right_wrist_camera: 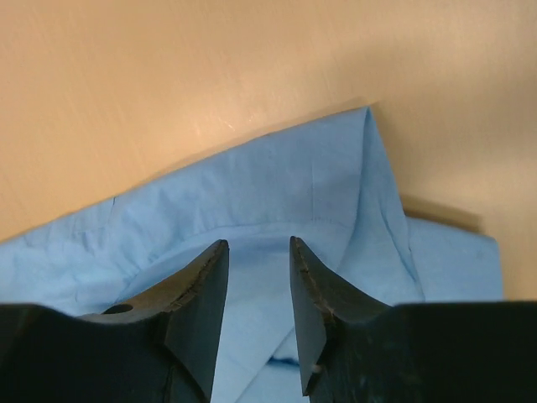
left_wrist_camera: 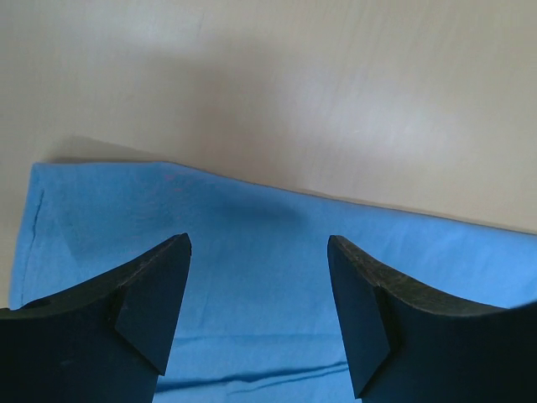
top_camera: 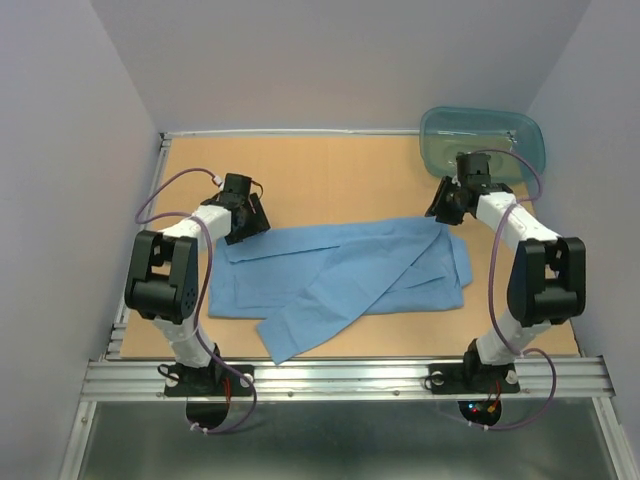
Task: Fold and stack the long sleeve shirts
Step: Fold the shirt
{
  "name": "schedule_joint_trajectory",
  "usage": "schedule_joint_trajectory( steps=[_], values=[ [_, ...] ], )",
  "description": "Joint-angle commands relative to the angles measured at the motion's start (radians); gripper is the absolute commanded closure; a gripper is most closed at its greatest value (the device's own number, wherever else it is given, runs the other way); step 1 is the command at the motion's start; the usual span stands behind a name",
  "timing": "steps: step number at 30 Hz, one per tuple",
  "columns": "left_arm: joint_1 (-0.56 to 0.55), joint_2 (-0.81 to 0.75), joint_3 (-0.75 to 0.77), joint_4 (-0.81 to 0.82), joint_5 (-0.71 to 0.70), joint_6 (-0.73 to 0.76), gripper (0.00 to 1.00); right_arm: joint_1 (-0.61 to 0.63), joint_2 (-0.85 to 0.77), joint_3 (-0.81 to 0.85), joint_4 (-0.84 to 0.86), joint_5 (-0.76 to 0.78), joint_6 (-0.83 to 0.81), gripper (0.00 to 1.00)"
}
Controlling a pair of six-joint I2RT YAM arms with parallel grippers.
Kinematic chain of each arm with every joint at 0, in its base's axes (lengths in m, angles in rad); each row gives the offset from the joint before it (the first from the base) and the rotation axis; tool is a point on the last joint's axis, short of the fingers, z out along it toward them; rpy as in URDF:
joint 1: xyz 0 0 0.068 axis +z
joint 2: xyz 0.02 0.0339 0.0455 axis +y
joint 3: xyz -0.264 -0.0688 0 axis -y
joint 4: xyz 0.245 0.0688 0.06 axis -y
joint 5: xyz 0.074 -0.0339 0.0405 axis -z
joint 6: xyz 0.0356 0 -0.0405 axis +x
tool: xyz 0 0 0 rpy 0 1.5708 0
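One light blue long sleeve shirt (top_camera: 345,275) lies spread across the middle of the table, partly folded, with a sleeve trailing toward the front edge. My left gripper (top_camera: 247,222) hovers over its far left corner; in the left wrist view (left_wrist_camera: 258,243) its jaws stand wide apart over the blue cloth (left_wrist_camera: 252,277), holding nothing. My right gripper (top_camera: 445,208) is over the shirt's far right end; in the right wrist view (right_wrist_camera: 258,245) its jaws stand a little apart above the collar (right_wrist_camera: 277,201), with nothing between them.
A translucent teal plastic tub (top_camera: 482,140) stands at the back right corner, just behind the right arm. Bare tan tabletop (top_camera: 340,175) lies behind the shirt. Grey walls close in on three sides.
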Motion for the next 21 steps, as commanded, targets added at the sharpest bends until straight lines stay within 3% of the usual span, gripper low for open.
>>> schedule_joint_trajectory(
  steps=[1, 10, 16, 21],
  values=[
    [-0.003, 0.066, 0.053, 0.044, 0.009, 0.009, 0.22, 0.01, 0.063, -0.034, 0.219, -0.001, 0.064, 0.6],
    [0.009, 0.234, 0.191, 0.032, -0.016, 0.012, 0.22, -0.032, 0.231, -0.063, 0.354, 0.05, 0.1, 0.68],
    [0.022, 0.341, 0.355, -0.012, -0.049, 0.042, 0.22, -0.072, 0.356, 0.027, 0.36, 0.051, 0.087, 0.68],
    [0.02, 0.297, 0.458, -0.049, -0.074, 0.098, 0.19, -0.072, 0.362, 0.1, 0.359, 0.069, 0.064, 0.67]
  ],
)
